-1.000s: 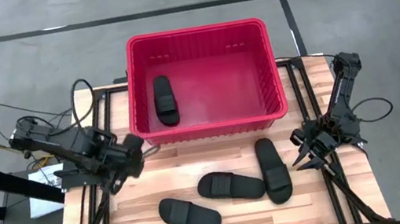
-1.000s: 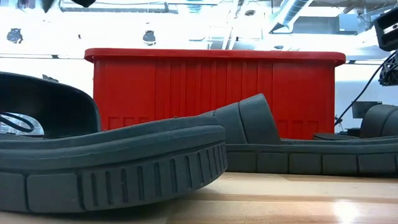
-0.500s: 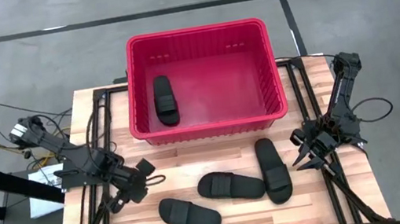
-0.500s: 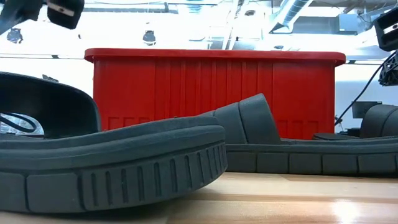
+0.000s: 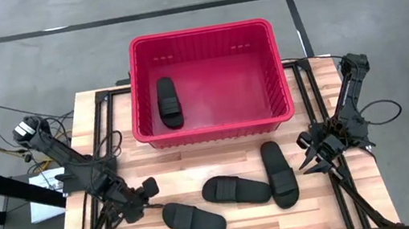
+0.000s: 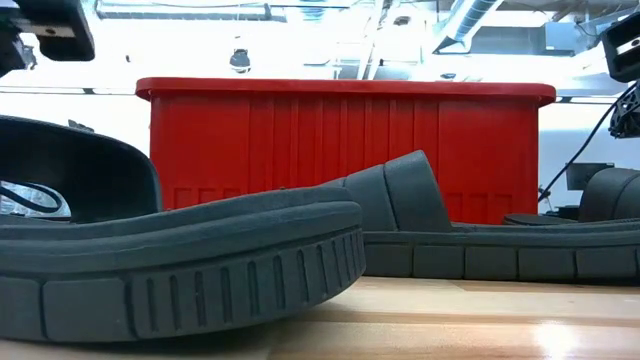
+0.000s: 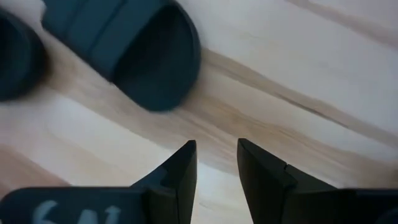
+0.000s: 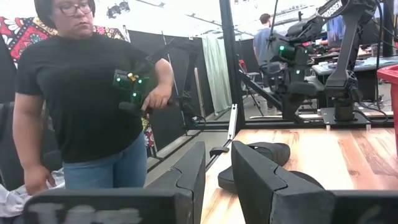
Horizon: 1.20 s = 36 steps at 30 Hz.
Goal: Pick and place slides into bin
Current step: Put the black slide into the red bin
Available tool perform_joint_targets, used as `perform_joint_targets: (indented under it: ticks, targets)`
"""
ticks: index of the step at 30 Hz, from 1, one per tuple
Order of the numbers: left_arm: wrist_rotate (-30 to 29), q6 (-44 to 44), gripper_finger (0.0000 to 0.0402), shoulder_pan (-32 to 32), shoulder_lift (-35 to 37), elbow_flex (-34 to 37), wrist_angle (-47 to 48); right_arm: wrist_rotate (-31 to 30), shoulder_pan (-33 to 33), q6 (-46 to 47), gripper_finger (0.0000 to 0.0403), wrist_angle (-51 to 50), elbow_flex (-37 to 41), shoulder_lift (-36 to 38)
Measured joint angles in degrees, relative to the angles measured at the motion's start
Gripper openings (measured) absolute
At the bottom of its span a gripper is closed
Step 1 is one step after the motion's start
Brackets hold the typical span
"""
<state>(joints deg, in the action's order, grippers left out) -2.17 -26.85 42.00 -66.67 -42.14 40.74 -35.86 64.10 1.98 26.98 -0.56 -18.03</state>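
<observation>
Left gripper [image 5: 149,190], released and empty, hovers over the bench [image 5: 237,225] just beside the leftmost of three slides [image 5: 194,218] lying on the wood. A fourth slide [image 5: 168,102] lies inside the one red bin [image 5: 215,132]. Right gripper [image 5: 315,164], fingers slightly parted and empty, waits at the bench's right edge.

L hand [image 5: 149,189] low, fingers apart, empty | R hand [image 5: 315,164] parked, narrow gap

Robotics lab: other robot arms [image 8: 305,37]
</observation>
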Motion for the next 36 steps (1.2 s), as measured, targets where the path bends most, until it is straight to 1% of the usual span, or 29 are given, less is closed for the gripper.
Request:
perform_joint_targets:
  ticks: [4, 7, 9, 10, 12, 14, 16, 20, 24, 27, 31, 36]
  targets:
    - [-4.7, -6.7, 0.0107, 1.8, 0.0, 1.5, -6.2, 0.0, 0.0, 0.0, 0.007, 0.0, 0.0, 0.0]
    - [-5.7, -11.8, 0.0107, 1.9, 0.0, 2.8, -11.0, 0.0, 0.0, 0.0, 0.007, 0.0, 0.0, 0.0]
    - [-4.9, -15.9, 0.0107, 1.8, -0.1, 3.6, -13.9, 0.0, 0.0, 0.0, 0.007, 0.0, 0.0, 0.0]
    - [-3.5, -18.3, 0.0107, 1.8, -0.2, 4.0, -15.2, 0.0, 0.0, 0.0, 0.007, 0.0, 0.0, 0.0]
    - [-0.5, -22.1, 0.0107, 1.8, -1.2, 4.2, -15.2, 0.0, -0.1, 0.0, 0.007, 0.0, 0.0, 0.0]
    - [1.0, -24.2, 0.0107, 2.0, -2.8, 4.2, -15.1, 0.0, 0.0, 0.0, 0.007, 0.0, 0.0, 0.0]
    - [0.8, -25.8, 0.0107, 2.4, -4.7, 4.2, -15.1, 0.0, -0.1, 0.0, 0.007, 0.0, 0.0, 0.0]
    - [-1.6, -30.8, 0.0107, 2.6, -9.3, 4.2, -16.7, 0.0, 0.0, 0.0, 0.007, 0.0, 0.0, 0.0]
    - [-3.6, -33.2, 0.0107, 2.6, -12.5, 4.2, -20.9, 0.0, 0.0, 0.0, 0.007, 0.0, 0.0, 0.0]
    - [-5.9, -34.8, 0.0107, 2.7, -13.1, 4.1, -23.1, 0.0, 0.0, 0.0, 0.007, 0.0, 0.0, 0.0]
    - [-6.1, -36.2, 0.0107, 2.7, -13.1, 4.0, -24.8, 0.0, 0.0, 0.0, 0.007, 0.0, 0.0, 0.0]
    - [-5.7, -37.4, 0.0107, 2.7, -13.1, 4.0, -24.8, 0.0, 0.0, 0.0, 0.007, 0.0, 0.0, 0.0]
